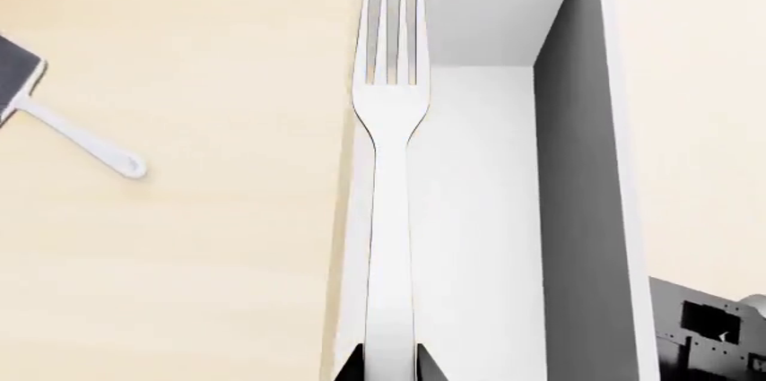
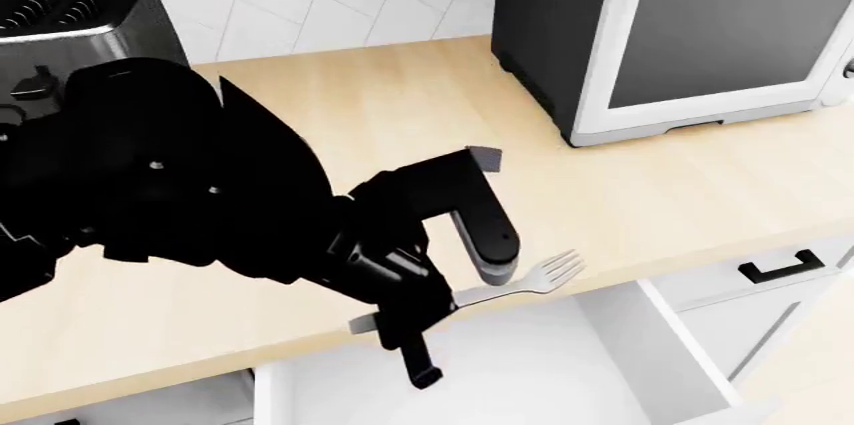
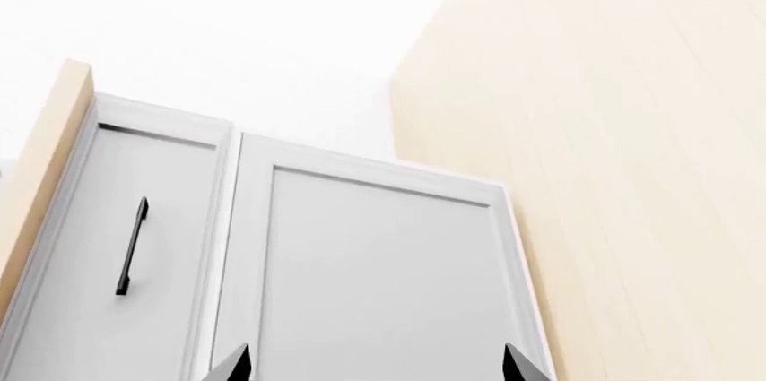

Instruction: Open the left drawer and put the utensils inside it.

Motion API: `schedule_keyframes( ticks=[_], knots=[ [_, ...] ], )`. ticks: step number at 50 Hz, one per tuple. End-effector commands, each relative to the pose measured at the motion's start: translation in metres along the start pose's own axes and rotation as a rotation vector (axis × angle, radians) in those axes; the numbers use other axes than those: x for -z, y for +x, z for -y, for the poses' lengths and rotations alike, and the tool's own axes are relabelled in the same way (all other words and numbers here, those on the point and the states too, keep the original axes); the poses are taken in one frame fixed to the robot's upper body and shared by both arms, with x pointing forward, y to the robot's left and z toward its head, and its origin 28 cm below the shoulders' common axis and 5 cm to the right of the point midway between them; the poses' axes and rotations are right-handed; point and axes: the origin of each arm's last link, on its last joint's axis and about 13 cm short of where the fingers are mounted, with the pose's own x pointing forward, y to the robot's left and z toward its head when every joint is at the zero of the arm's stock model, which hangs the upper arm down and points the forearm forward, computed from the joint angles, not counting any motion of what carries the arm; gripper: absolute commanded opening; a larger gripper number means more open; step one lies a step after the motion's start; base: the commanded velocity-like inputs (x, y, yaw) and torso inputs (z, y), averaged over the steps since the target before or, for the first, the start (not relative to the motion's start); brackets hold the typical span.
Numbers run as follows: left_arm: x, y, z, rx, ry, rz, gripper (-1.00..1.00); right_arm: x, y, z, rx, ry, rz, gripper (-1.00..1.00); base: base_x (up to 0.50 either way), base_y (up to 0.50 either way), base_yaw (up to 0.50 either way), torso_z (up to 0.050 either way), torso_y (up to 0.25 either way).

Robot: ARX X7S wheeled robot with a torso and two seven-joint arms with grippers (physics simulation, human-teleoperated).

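Your left hand is clamped on the fork by its handle, tines projecting past the worktop edge so the fork hangs over the open left drawer for a clean drop. The spatula lies on the worktop, well apart. Your right hand is spread wide and empty, facing the cabinet doors.

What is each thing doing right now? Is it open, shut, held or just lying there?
Left drawer: pulled open, nothing seen inside yet.
Fork: held by the left pincer, above the open drawer.
Spatula: lying flat on the counter, not held.
Second drawer: shut.
Oven: door shut.
Cabinet doors: shut.
Right pincer: open, holding nothing.
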Motion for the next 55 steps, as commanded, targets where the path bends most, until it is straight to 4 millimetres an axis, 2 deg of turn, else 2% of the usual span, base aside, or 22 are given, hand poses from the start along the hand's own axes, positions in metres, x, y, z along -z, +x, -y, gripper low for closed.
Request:
schedule_keyframes(
  ticks=[1, 12, 20, 39, 55],
  knots=[
    [0.007, 0.012, 0.007, 0.033, 0.006, -0.021, -1.0, 0.001, 0.001, 0.001, 0.003, -0.001, -0.003, 1.0, 0.0, 0.0, 0.0, 0.0, 0.0],
    [0.01, 0.021, 0.021, 0.045, 0.009, -0.039, -1.0, 0.001, 0.001, 0.001, 0.003, 0.0, -0.001, 1.0, 0.0, 0.0, 0.0, 0.0, 0.0],
    [0.008, 0.031, 0.023, 0.052, -0.019, -0.037, -1.0, 0.002, 0.002, 0.002, 0.003, 0.004, -0.005, 1.0, 0.0, 0.0, 0.0, 0.0, 0.0],
    [0.022, 0.057, 0.024, 0.077, -0.037, -0.1, -1.0, 0.003, 0.002, 0.002, 0.005, 0.004, -0.005, 1.0, 0.0, 0.0, 0.0, 0.0, 0.0],
    [0.02, 0.055, 0.026, 0.084, -0.02, -0.115, -1.0, 0.002, 0.001, 0.002, 0.002, 0.005, -0.003, 1.0, 0.0, 0.0, 0.0, 0.0, 0.0]
  ],
)
